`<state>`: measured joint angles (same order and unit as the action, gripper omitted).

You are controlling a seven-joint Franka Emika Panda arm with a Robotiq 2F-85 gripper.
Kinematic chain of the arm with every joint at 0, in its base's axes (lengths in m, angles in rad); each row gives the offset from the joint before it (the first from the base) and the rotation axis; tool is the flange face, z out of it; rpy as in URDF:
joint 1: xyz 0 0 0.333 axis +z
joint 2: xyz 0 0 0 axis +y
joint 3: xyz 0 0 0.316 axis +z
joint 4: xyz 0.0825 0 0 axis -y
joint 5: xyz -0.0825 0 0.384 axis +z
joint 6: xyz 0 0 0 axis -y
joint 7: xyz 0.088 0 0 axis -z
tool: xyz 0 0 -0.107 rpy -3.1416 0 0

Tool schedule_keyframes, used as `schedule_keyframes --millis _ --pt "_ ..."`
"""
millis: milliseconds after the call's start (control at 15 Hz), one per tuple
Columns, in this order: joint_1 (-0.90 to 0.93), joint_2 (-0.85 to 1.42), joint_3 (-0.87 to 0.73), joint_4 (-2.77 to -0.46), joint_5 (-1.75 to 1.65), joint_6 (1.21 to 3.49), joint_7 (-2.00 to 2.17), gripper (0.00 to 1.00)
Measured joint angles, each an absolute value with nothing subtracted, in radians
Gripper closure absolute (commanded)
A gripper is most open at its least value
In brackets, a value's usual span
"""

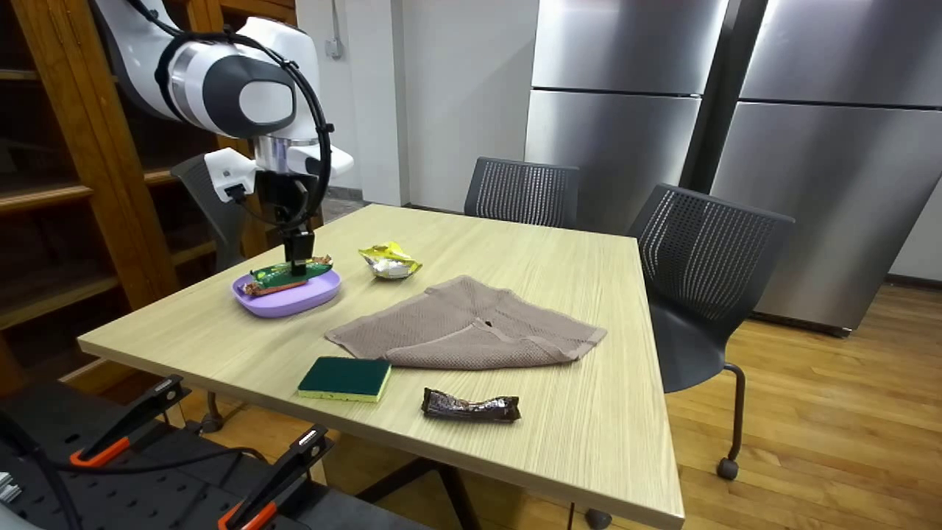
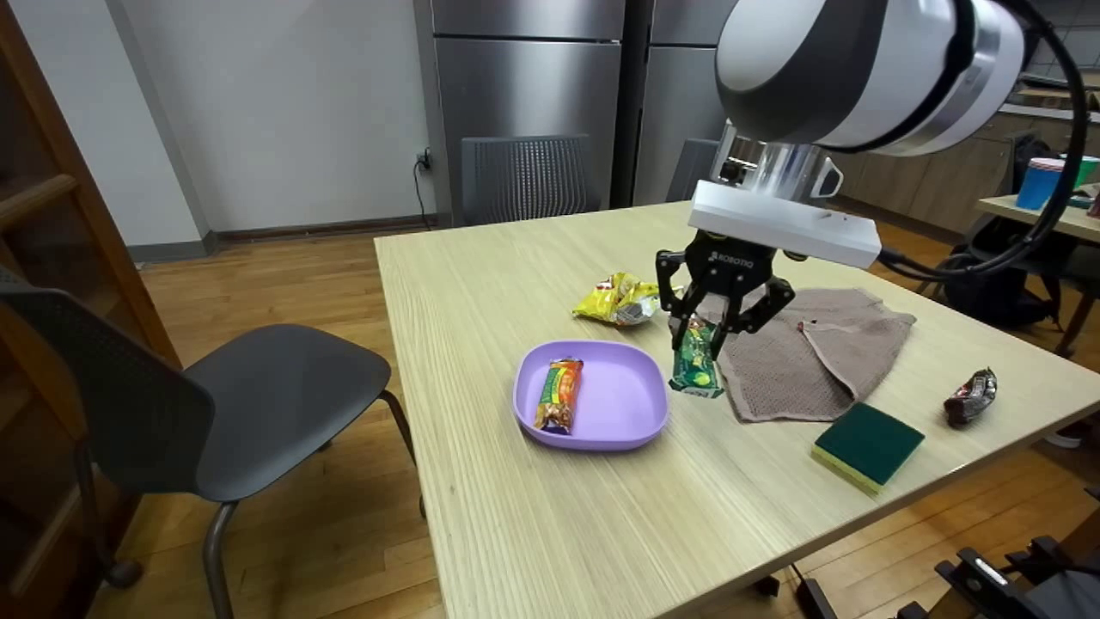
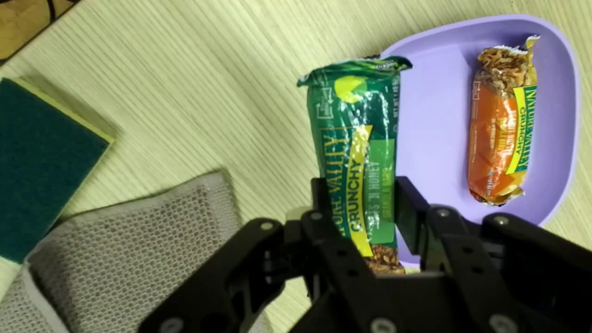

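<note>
The black pincer (image 2: 698, 346) holds a green snack bar (image 2: 697, 376). Near it, a purple plate (image 2: 624, 401) sits on the table (image 2: 524, 524) with an orange snack bar (image 2: 559, 394) in it. A crinkly yellow bag (image 2: 612, 301), a brown cloth (image 2: 775, 378), a green-topped sponge (image 2: 870, 443) and a shiny dark packet (image 2: 971, 397) lie there too.

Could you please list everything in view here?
Table: one, pale wood, centre.
Dish: one, purple, on table.
Loose granola bar: one, orange, in dish.
Held granola bar: one, green, in gripper.
Crumpled bag: one, yellow-silver, on table.
Cloth: one, taupe, on table.
Sponge: one, green-yellow, on table.
Wrapped bar: one, dark brown, near sponge.
Chairs: three, dark grey, around table.
Refrigerators: two, silver, beyond table.
Cabinet: one, brown, beside table.
Clamps: two, black-orange, by table edge.
Cups: at least two, blue and green, background.
Arm: one, white and dark grey, above table.
Gripper: one, black, closed on held granola bar.
</note>
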<state>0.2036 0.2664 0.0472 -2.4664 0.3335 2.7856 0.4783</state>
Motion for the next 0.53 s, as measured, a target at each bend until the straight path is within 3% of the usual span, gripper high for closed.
schedule_keyframes --millis 533 --pt "0.261 0.383 0.052 -2.345 0.309 2.784 0.515 0.87"
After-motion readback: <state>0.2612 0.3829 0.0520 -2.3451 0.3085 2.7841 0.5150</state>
